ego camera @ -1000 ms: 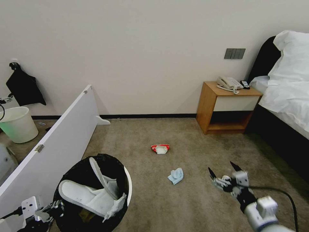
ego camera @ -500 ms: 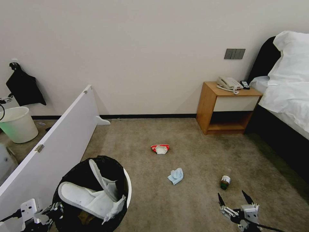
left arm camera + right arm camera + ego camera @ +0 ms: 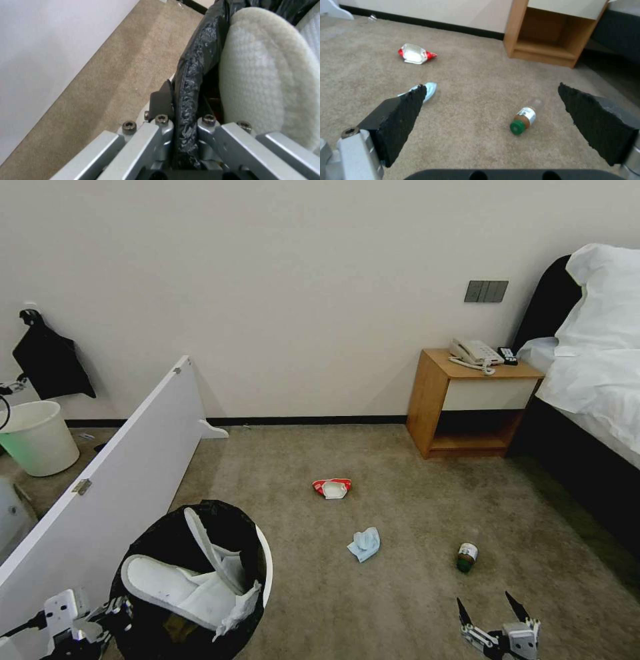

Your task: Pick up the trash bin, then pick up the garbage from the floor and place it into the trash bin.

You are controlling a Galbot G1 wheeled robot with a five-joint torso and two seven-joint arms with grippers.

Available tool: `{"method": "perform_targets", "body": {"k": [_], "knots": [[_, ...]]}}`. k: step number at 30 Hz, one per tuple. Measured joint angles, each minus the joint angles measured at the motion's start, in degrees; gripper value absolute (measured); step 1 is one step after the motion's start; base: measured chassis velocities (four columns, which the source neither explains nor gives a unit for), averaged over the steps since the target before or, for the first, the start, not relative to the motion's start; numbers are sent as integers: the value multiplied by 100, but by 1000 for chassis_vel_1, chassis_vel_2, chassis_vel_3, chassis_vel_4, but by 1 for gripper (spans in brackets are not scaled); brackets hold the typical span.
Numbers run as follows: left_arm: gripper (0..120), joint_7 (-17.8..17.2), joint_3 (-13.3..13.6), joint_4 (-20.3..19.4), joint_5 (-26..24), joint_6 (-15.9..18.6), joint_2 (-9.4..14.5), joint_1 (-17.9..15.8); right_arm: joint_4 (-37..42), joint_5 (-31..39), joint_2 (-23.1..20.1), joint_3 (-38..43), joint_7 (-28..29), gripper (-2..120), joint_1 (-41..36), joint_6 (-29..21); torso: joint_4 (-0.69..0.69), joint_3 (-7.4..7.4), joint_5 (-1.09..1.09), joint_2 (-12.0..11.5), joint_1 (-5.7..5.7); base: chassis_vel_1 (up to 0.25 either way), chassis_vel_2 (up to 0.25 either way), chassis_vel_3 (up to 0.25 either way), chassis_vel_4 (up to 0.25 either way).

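Holding two slippers (image 3: 175, 587), the trash bin (image 3: 265, 560).

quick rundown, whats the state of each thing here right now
trash bin: upright, black bag in, holding white slippers
left gripper: shut on the bin's rim
right gripper: open, holding nothing, above the carpet
bottle: lying on its side, cap on
red-white packet: lying crumpled on the carpet
blue wad: lying crumpled on the carpet
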Motion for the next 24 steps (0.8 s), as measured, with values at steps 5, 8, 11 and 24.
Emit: {"method": "perform_targets", "body": {"k": [5,8,11,24], "knots": [[2,-1,-9,-4,-4,0,15,4,-58,22,-13,40,-290,100,-5,167,0,0,0,0,0,-10,6,11,-9],[2,-3,-6,-7,-4,0,15,4,-59,25,-16,43,-343,100,-5,190,0,0,0,0,0,-61,56,68,-54],[2,-4,0,-8,-5,0,14,4,-59,29,-21,41,-360,100,-5,191,0,1,0,0,0,-83,83,56,-87],[2,-9,-2,-12,-6,0,13,7,-48,19,-34,55,-424,100,30,221,0,0,0,0,0,-81,75,78,-70]]}}
